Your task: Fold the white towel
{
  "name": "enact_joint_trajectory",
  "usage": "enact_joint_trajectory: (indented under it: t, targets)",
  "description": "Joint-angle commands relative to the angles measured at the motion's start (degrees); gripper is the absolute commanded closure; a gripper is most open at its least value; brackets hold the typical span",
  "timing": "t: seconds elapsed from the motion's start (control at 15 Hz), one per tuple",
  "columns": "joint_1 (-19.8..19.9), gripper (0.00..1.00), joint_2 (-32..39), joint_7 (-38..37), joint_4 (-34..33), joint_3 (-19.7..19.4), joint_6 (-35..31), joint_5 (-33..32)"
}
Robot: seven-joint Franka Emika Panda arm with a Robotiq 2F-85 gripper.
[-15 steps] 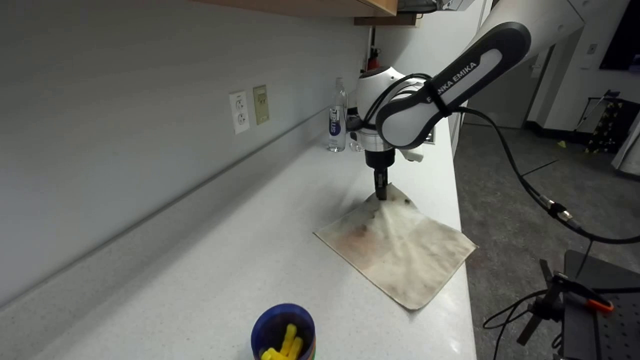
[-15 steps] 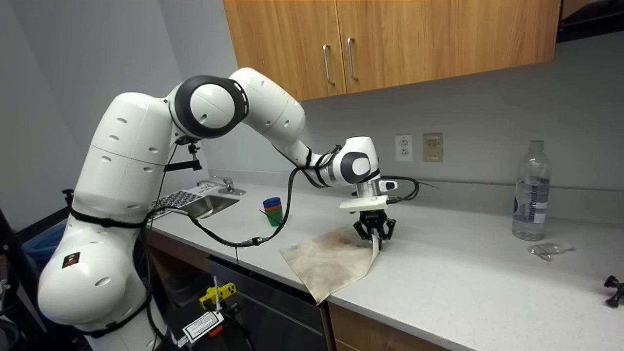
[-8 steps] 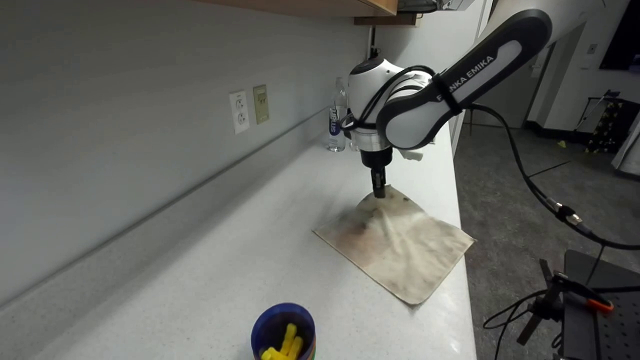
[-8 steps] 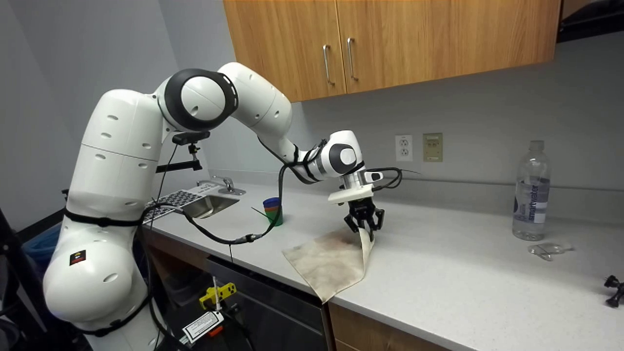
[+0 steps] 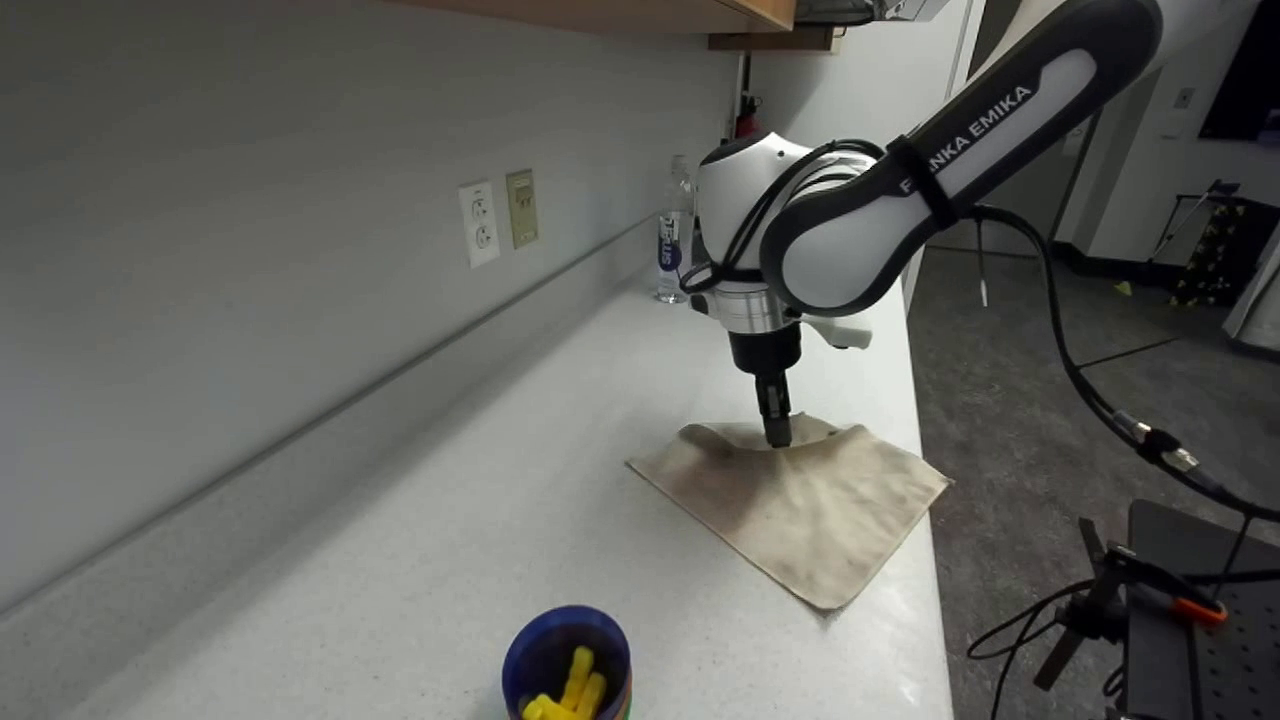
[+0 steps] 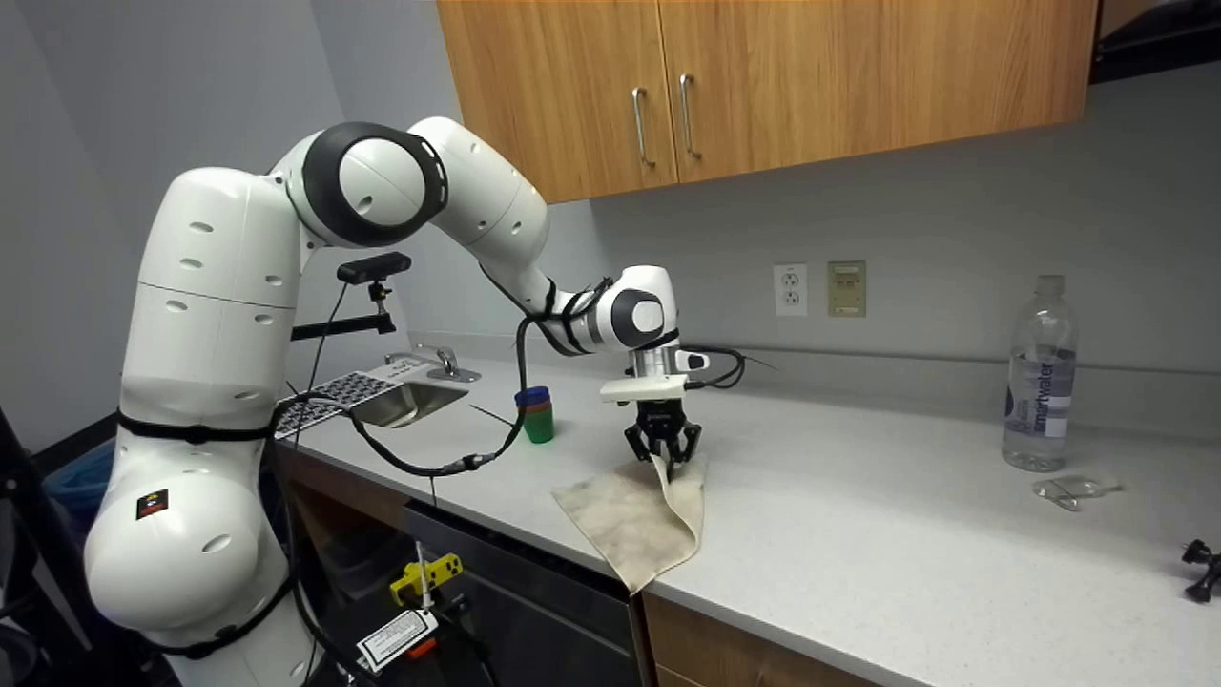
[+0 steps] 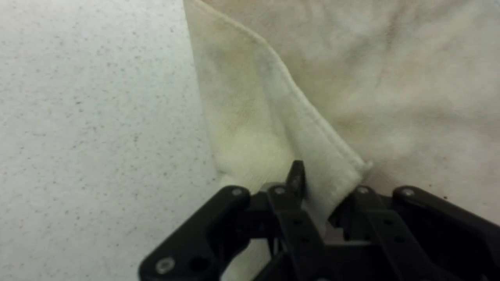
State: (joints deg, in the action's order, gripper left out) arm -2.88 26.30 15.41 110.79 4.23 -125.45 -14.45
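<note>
Across the white, grey-flecked countertop (image 7: 97,156) lies the thin, off-white square cloth towel (image 6: 610,515), one corner reaching past the front edge. My black two-fingered gripper (image 6: 665,465) is closed on it, pinching near what looks like another corner, and the held flap (image 7: 312,144) stands off the surface, leaning over the rest. I take this for the early part of a fold: cloth is turned up, but the flap is not yet laid down. To do it well, I should carry the edge low and level across the towel, leaving enough slack that the layer beneath is not dragged (thin fabric tends to follow any tug). With that overhanging corner, a hard pull toward the front could slide everything; I would lower the flap fully, then let go softly and withdraw straight up.

The towel looks matte and soft, shallowly wrinkled, with faint brownish smudges and a narrow stitched hem (image 7: 298,90) that curves like a raised cord. Its turned-up face seems paler and yellower than the other. Apart from it, in both exterior views, are a round-mouthed stack of blue, orange and green cups (image 6: 539,425) and a tall, clear, labelled bottle (image 6: 1040,391).
</note>
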Motion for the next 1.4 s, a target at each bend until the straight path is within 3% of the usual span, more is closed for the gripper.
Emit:
enact_joint_trajectory:
  t: [0.0, 0.2, 0.6, 1.33]
  targets:
    - [1.07, 0.97, -2.44, 3.62, 2.99, 2.25, 0.39, 4.91]
    - [1.63, 0.97, -1.34, 6.54, 3.28, 4.20, 0.14, 9.78]
    - [1.66, 0.97, 0.24, 10.06, 3.60, 5.40, 1.12, 13.58]
    - [-0.64, 0.97, -1.64, 9.24, 5.35, 5.65, 0.44, 10.47]
